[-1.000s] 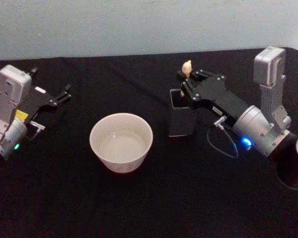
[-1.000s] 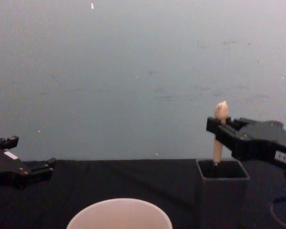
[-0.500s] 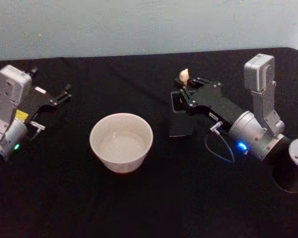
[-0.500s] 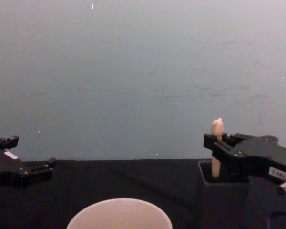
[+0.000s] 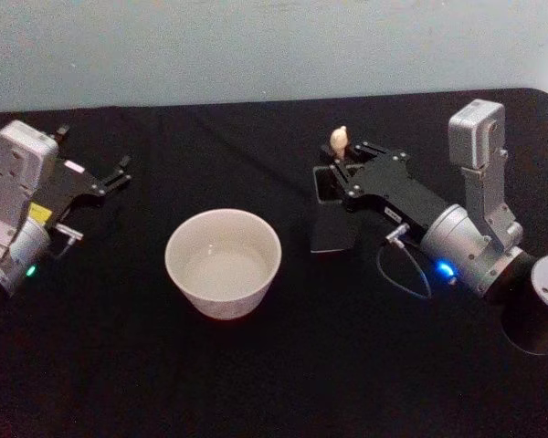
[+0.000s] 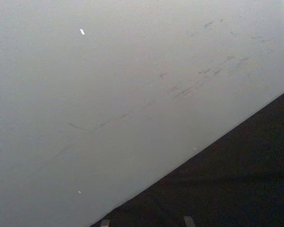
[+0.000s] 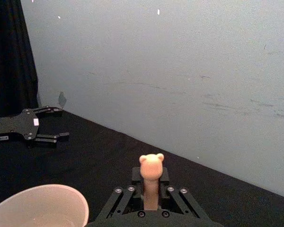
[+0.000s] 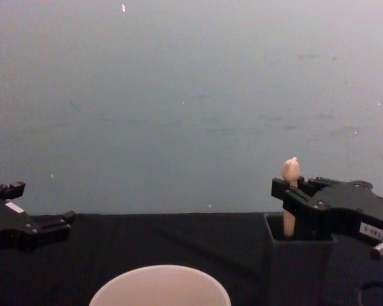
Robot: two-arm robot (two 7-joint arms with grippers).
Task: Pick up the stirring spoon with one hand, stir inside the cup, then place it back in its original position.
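Spoon's down in the holder, right pincer clenched on its handle.

The right pincer (image 5: 341, 162) grips the stirring spoon (image 5: 339, 140) by its cream handle, shaft standing upright inside the dark grey holder (image 8: 298, 268). The cup (image 5: 223, 261) sits well apart to its left on the black surface (image 5: 283, 365). Left pincer (image 5: 119, 172) rests at the far left, fingers parted, holding nothing.

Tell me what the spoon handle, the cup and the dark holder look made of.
Stirring spoon handle: matte cream, moulded bear top, probably resin or wood. Cup: smooth pale walls, thin rim, likely ceramic or plastic. Holder: dark grey, thin flat walls, likely plastic. Right gripper is closed on the handle.
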